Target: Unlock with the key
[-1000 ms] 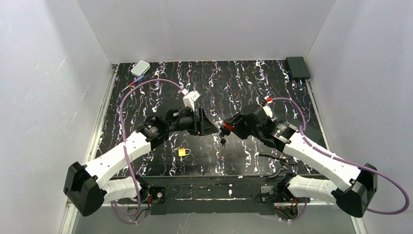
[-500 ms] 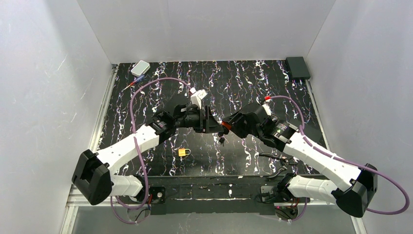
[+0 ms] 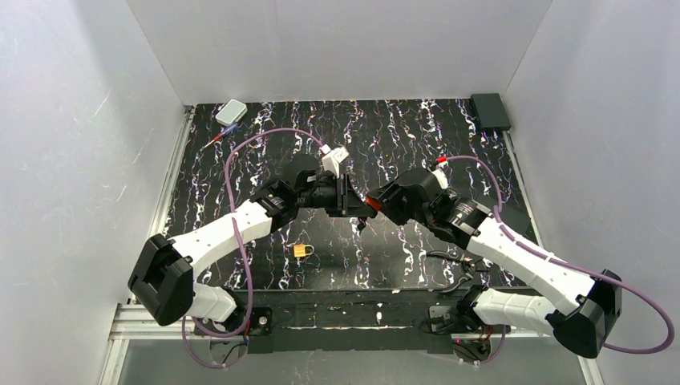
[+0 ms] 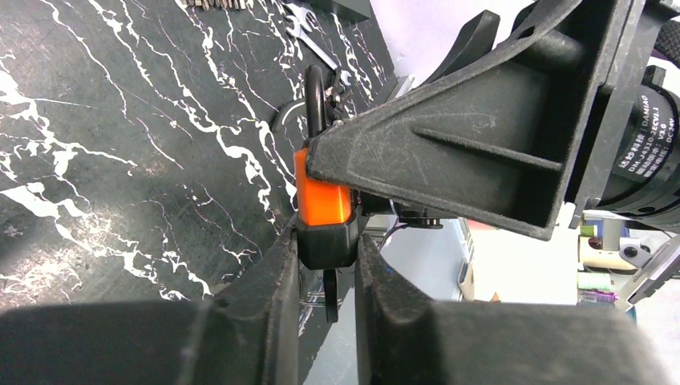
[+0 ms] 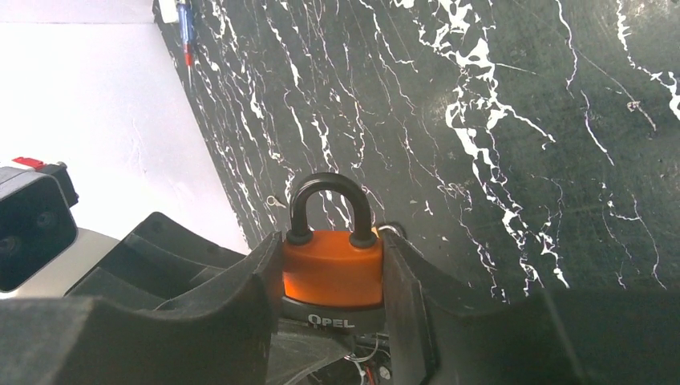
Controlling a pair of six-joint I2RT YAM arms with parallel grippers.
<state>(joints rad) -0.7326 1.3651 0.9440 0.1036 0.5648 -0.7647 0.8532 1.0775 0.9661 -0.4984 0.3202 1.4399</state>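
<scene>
An orange padlock (image 5: pixel 331 269) with a black shackle and black base is clamped between my right gripper's (image 5: pixel 331 281) fingers, held above the mat; it also shows in the top view (image 3: pixel 370 205). The key (image 4: pixel 331 293), a thin dark blade, hangs from the padlock's (image 4: pixel 322 196) black underside. My left gripper (image 4: pixel 325 273) faces the right one, its fingers on either side of the padlock's base and the key. A narrow gap shows on each side of the key. In the top view the two grippers meet at mid-table (image 3: pixel 357 205).
A small yellow padlock (image 3: pixel 302 250) lies on the black marbled mat (image 3: pixel 265 160) near the front. Pliers (image 3: pixel 453 261) lie front right, a white box (image 3: pixel 231 111) and screwdriver (image 3: pixel 216 138) back left, a black box (image 3: pixel 490 108) back right.
My left arm has moved right toward the held padlock, and its fingers have narrowed around the padlock's base and key. The right arm has stayed almost still.
</scene>
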